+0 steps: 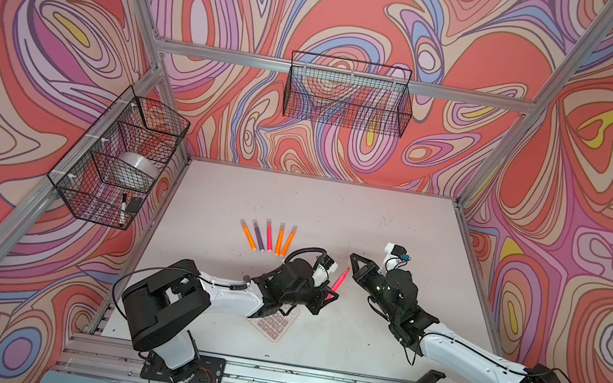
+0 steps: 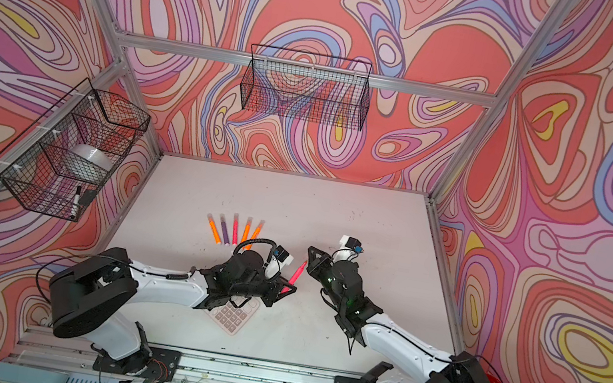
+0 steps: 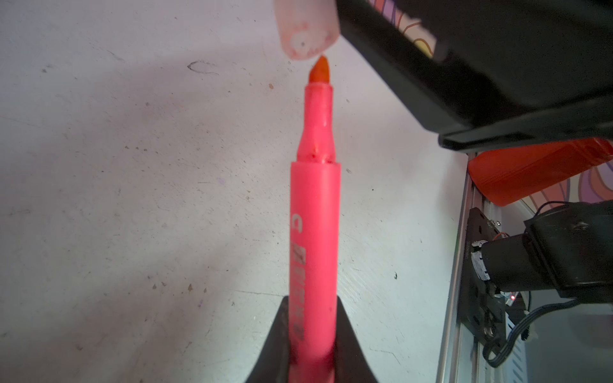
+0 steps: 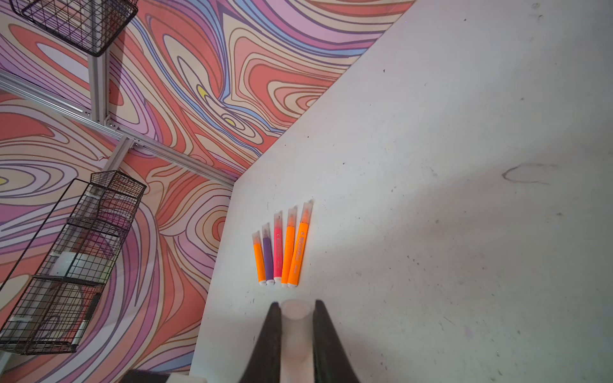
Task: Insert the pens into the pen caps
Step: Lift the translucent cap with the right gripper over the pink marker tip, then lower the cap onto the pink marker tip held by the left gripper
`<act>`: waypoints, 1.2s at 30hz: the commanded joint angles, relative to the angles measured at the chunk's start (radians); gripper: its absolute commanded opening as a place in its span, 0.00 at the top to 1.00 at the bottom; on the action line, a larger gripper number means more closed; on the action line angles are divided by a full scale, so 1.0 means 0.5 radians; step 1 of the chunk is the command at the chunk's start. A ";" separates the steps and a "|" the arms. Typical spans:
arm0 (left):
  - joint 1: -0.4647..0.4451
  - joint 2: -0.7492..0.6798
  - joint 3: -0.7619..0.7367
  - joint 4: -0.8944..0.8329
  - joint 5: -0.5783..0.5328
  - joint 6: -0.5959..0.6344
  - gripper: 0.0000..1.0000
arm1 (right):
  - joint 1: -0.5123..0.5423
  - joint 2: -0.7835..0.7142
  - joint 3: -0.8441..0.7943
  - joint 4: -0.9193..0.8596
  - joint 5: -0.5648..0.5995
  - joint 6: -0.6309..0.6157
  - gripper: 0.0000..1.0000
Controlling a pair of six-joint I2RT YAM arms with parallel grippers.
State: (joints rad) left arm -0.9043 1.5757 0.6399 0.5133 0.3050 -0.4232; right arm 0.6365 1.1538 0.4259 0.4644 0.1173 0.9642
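A neon pink pen (image 1: 339,280) (image 2: 297,273) (image 3: 315,199) is uncapped and points away from my left gripper (image 1: 329,295) (image 3: 311,308), which is shut on its barrel. My right gripper (image 1: 353,257) (image 2: 310,250) (image 4: 295,306) is shut on a pale translucent pen cap (image 4: 296,328) (image 3: 306,30), open end outward. In the left wrist view the pen's orange-red tip sits right at the rim of the cap's mouth, not inside it. Several capped pens (image 1: 267,236) (image 2: 235,229) (image 4: 282,252), orange, purple and pink, lie side by side on the white table (image 1: 334,214).
A pink calculator (image 1: 272,324) (image 2: 231,317) lies partly under my left arm. A wire basket (image 1: 120,161) on the left wall holds a tape roll (image 1: 136,166) and a black-and-white marker (image 1: 123,208). Another basket (image 1: 348,94) hangs on the back wall.
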 commanded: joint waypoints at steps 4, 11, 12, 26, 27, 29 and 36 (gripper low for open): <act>-0.006 -0.054 0.019 0.038 -0.063 -0.009 1.00 | 0.018 0.015 -0.031 0.049 0.008 0.011 1.00; -0.005 -0.043 0.032 0.031 -0.099 -0.013 1.00 | 0.061 -0.031 -0.057 0.047 0.022 0.013 1.00; -0.005 -0.048 0.036 0.033 -0.098 -0.013 1.00 | 0.070 -0.024 -0.061 0.048 0.031 0.013 1.00; 0.134 -0.132 0.123 0.063 0.122 -0.181 1.00 | 0.164 0.026 -0.160 0.303 0.020 -0.021 1.00; 0.161 -0.139 0.118 0.099 0.177 -0.209 1.00 | 0.175 0.023 -0.163 0.324 0.016 -0.039 1.00; 0.202 -0.164 0.115 0.144 0.266 -0.248 1.00 | 0.201 0.023 -0.173 0.392 -0.001 -0.087 1.00; 0.236 -0.340 0.097 0.157 0.386 -0.183 1.00 | 0.235 0.057 -0.223 0.673 -0.174 -0.242 0.95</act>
State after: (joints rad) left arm -0.8070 1.4647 0.6617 0.4732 0.4801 -0.5064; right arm 0.7231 1.1625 0.3473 0.7799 0.1429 0.8936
